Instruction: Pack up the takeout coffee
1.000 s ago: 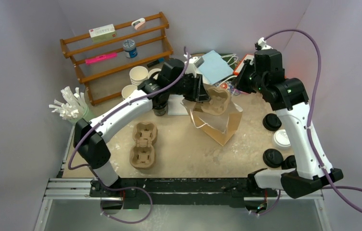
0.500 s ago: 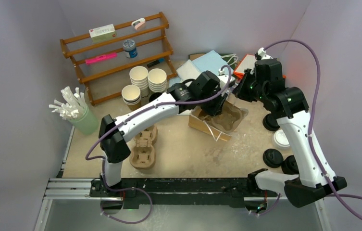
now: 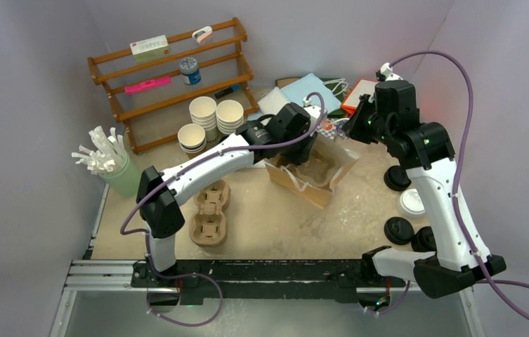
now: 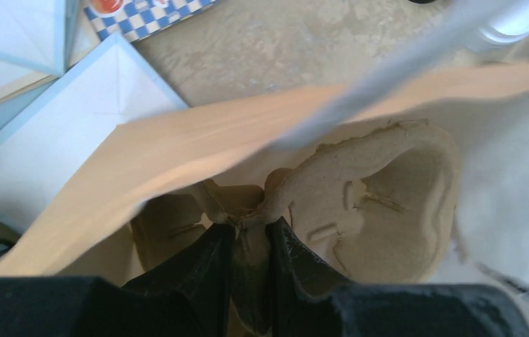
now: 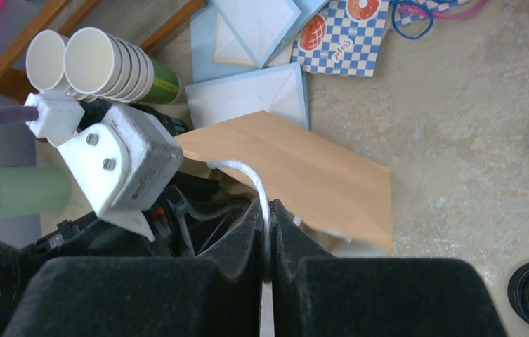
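Observation:
A brown paper bag [image 3: 302, 185] stands open at the middle back of the table. My left gripper [image 3: 310, 149] reaches down into it, shut on the centre ridge of a moulded pulp cup tray [image 4: 388, 189] that lies inside the bag [image 4: 198, 147]. In the left wrist view the gripper [image 4: 251, 228] pinches that ridge. My right gripper [image 5: 266, 207] is shut on the bag's white handle [image 5: 244, 172], holding the far side up [image 3: 351, 130]. Loose cup lids lie at the right edge: black [image 3: 396, 178], white [image 3: 411, 202], black [image 3: 398, 230].
One more pulp tray lies left of centre. Stacks of empty paper cups [image 3: 205, 112] stand by a wooden rack [image 3: 170, 77]. A green cup of white stirrers [image 3: 110, 165] is at the left. Blue envelopes [image 3: 307, 91] and checkered paper [image 5: 349, 31] lie behind the bag.
My left arm has swung right and down, carrying the tray into the bag. The bag has stayed at about the same place and height. The right gripper kept hold of the handle.

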`<move>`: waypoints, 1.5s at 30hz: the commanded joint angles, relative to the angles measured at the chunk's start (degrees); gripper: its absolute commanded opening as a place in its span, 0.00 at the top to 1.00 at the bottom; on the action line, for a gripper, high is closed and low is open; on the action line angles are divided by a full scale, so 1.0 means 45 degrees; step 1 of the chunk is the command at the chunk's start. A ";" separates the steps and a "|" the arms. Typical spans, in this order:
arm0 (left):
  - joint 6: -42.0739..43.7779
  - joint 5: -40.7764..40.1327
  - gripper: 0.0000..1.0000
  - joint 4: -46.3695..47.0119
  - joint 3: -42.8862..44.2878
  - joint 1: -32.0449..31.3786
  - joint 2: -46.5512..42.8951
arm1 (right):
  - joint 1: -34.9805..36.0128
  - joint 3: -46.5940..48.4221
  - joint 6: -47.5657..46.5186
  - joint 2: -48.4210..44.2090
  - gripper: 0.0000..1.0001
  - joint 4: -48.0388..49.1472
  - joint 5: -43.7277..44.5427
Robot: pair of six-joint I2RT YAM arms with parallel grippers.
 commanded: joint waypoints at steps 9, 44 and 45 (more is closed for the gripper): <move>0.0411 0.0017 0.79 -0.1604 0.1416 0.0224 0.0752 | -0.0110 0.3483 0.0145 0.1898 0.94 -0.2454 -0.1413; 0.1862 -0.1385 0.79 0.0791 -0.3468 -0.1516 -0.1970 | -0.2679 0.2694 0.0798 0.2043 1.00 -0.1417 -0.4151; 0.1871 -0.1258 0.79 0.0632 -0.3519 -0.1516 -0.1846 | -0.2679 0.2771 0.0758 0.1993 1.00 -0.1442 -0.4199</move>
